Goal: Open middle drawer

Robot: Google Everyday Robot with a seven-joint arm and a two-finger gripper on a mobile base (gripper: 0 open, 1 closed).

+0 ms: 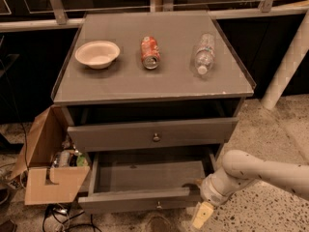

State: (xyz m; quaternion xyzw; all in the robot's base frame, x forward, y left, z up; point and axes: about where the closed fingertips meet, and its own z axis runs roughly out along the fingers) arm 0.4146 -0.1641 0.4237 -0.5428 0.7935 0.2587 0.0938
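Note:
The middle drawer (pixel 125 201) is a grey flat-fronted drawer with a small round knob (pixel 158 205) at its centre. It stands pulled far out of the grey cabinet, and its inside is empty. Above it, the taller-fronted top drawer (pixel 111 135) with a bigger knob (pixel 156 137) is pulled out a little. The lowest drawer is hidden under the middle one. My gripper (pixel 203 215) hangs at the right front corner of the middle drawer, just below and beside its front. My white arm (pixel 260 170) reaches in from the right.
On the cabinet top (pixel 120 83) lie a white bowl (pixel 97 53), a red can (pixel 150 52) on its side and a clear bottle (pixel 204 53) on its side. An open cardboard box (pixel 46 180) with clutter and cables stands at the left. A white post (pixel 289 62) leans at the right.

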